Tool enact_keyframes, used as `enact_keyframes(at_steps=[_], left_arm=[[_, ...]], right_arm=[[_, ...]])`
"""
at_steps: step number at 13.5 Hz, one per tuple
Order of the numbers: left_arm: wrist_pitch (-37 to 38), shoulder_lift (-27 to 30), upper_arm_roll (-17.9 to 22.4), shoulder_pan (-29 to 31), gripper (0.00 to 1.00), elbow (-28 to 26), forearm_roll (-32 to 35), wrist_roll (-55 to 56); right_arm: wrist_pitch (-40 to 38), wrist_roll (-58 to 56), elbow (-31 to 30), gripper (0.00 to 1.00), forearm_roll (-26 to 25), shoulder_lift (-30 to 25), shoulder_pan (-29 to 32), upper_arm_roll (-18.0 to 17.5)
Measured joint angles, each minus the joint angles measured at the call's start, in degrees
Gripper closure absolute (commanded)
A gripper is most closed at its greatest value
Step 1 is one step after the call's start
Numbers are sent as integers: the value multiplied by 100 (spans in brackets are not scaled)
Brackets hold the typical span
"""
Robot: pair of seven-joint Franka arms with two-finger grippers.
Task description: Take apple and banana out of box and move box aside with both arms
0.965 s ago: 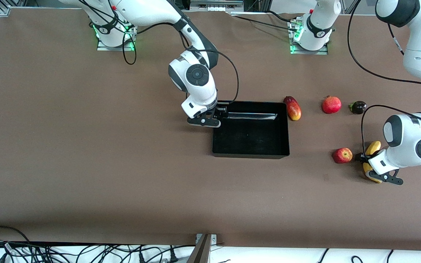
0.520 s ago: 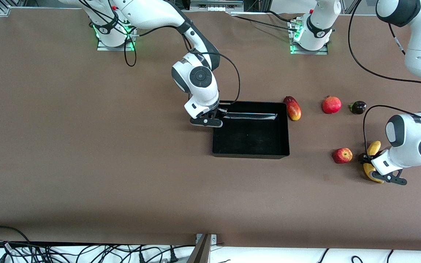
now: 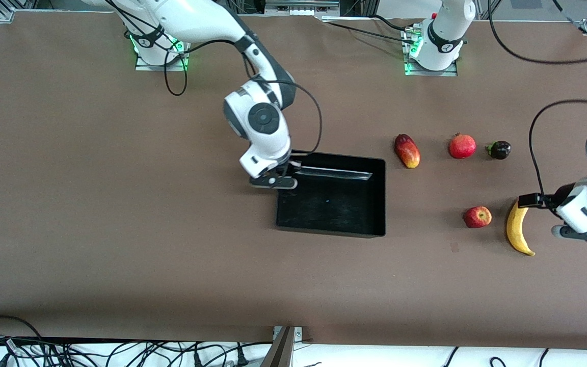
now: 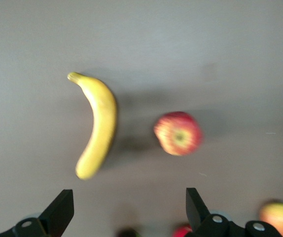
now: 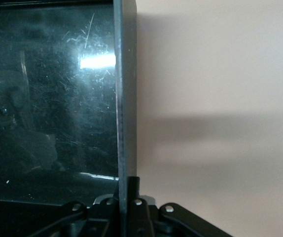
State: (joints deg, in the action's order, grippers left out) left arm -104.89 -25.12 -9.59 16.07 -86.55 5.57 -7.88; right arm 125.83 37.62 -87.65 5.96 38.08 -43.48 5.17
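R gripper point(image 3: 284, 179): jaws pinch tray point(image 3: 331, 214) wall, corner toward right arm | L gripper point(image 4: 126, 212): jaws spread, above bare worktop point(image 3: 120, 229) beside banana point(image 3: 517, 229) | apple point(image 3: 477, 216) near banana, apart

No text, label, brand or number can be read anywhere. Nothing on the table bears legible writing.

Both arms are glossy white with dark grey joints, looping black cables and a black claw point(image 3: 287, 176).
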Motion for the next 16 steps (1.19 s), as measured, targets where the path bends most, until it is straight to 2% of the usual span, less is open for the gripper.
enact_keyframes(at_steps=[3,5,7,12,14,16], left_arm=[[296,736,-12,-437,0,-111,-155,572],[423,1147,-17,-720,0,-263,-160,897],[486,1525,-18,-916,0,-414,-160,1200],[1050,2414,2,-1007,0,-680,-252,1406],[1202,2677,15,-1006,0,-785,-313,1415],[1219,2874,44,-1007,0,-928,-458,1429]], right_arm=[[-779,-1221,-159,100,1,-528,407,551],[-810,-1962,-662,100,1,-865,473,1034],[-567,-2713,-1374,100,1,-1172,474,1517],[758,-4242,-3201,100,107,-1774,510,2743],[860,-4912,-3538,100,491,-1897,678,2987],[864,-5382,-3725,100,809,-1935,958,3026]])
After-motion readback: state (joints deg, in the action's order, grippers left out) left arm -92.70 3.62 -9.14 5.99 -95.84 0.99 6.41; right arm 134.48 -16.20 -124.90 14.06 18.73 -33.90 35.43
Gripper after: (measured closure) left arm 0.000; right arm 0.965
